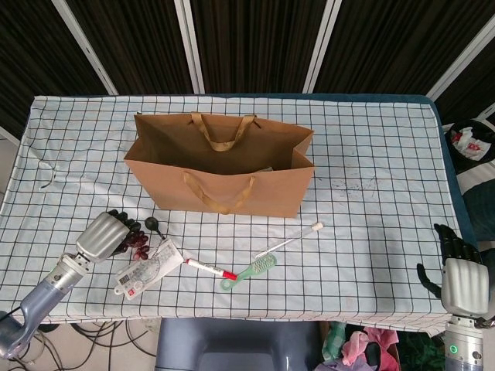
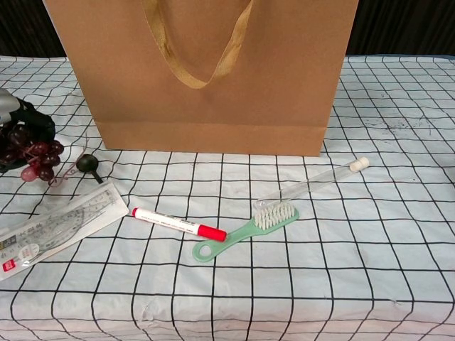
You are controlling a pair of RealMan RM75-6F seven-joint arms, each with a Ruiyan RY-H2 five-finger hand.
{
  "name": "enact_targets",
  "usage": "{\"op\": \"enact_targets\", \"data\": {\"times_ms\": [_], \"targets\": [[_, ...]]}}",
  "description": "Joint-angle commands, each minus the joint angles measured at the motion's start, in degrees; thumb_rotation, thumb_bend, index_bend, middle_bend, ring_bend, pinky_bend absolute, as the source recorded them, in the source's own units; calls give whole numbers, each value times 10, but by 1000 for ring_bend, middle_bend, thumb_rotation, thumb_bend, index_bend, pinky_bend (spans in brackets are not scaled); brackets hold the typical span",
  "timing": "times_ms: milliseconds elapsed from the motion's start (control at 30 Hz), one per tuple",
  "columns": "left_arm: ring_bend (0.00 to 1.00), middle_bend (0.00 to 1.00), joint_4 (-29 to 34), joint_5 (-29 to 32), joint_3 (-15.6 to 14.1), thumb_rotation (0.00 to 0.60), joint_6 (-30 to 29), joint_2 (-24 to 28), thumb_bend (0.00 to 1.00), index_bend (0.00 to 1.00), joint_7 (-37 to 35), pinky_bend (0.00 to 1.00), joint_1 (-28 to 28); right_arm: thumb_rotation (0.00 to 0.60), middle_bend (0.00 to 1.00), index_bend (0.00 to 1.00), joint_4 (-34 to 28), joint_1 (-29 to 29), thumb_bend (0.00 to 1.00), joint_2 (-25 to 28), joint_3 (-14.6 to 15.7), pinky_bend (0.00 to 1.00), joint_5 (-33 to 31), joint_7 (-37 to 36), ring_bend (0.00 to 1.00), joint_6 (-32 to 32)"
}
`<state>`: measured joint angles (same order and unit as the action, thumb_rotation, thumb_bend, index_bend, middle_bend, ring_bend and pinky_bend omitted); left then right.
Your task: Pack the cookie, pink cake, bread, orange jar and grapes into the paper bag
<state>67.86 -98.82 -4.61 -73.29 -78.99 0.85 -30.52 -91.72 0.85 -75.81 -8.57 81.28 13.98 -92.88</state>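
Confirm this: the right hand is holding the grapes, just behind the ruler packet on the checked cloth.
Wrong hand. The left hand holds the grapes, as the head view shows; the right hand holds nothing at the table's right edge. They are indeed behind the ruler packet.

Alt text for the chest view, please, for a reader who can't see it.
At the left edge, a robot hand holds a bunch of dark red grapes above the checked tablecloth. A brown paper bag stands behind; a red-capped marker, green brush, clear tube and packaged ruler lie in front.
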Motion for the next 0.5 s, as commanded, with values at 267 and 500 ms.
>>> {"op": "enact_targets", "data": {"times_ms": [267, 500], "targets": [[459, 599, 269, -41, 71, 600, -43, 145, 444, 532, 129, 562, -40, 600, 145, 143, -3, -1, 253, 1, -1, 234, -2, 2, 214, -2], [457, 596, 409, -1, 131, 600, 22, 217, 444, 521, 202, 562, -85, 600, 145, 143, -4, 0, 252, 2, -2, 234, -6, 2, 214, 2]]}}
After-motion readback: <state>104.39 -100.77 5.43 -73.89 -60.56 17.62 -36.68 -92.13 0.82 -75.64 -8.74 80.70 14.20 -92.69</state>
